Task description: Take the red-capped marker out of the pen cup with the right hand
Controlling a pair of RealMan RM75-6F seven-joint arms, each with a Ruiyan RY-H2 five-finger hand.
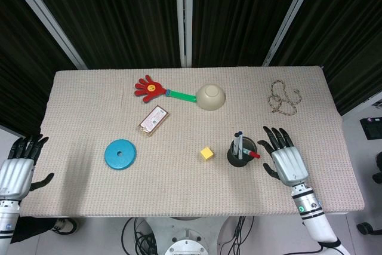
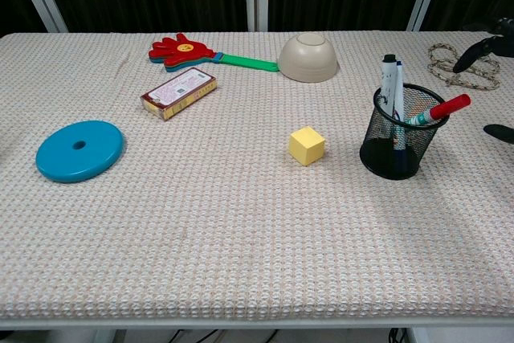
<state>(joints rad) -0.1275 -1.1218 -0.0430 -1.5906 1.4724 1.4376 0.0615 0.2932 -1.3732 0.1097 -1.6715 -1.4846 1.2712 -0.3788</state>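
Beige woven cloth is covering the bench (image 1: 89, 88), seen from above and from the chest. At the far left edge, the left hand (image 1: 17, 168) is resting off the cloth, released, fingers spread and holding nothing. Moving right, a blue disc (image 1: 120, 154) is lying flat, with a small snack packet (image 1: 153, 120) beyond it and a red hand-shaped clapper (image 1: 150, 88) on a green handle further back. A tan bowl (image 1: 211, 97) is sitting upside down near the middle, and a yellow cube (image 1: 207, 153) is sitting closer to the front. Just right of the cube, a black mesh pen cup (image 2: 399, 132) is standing upright, holding two dark-capped markers upright and the red-capped marker (image 2: 438, 111), which is leaning over the cup's right rim with its red cap poking out toward the right. The right hand (image 1: 285, 160) is hovering just beside the cup on that side, released, fingers apart, palm down, touching nothing. A coiled rope (image 1: 283, 99) is lying at the back right.

The step in hand appears to be the approach. Next, the right hand probably needs to close around the protruding red cap and lift along the marker's lean, without tipping the light cup.
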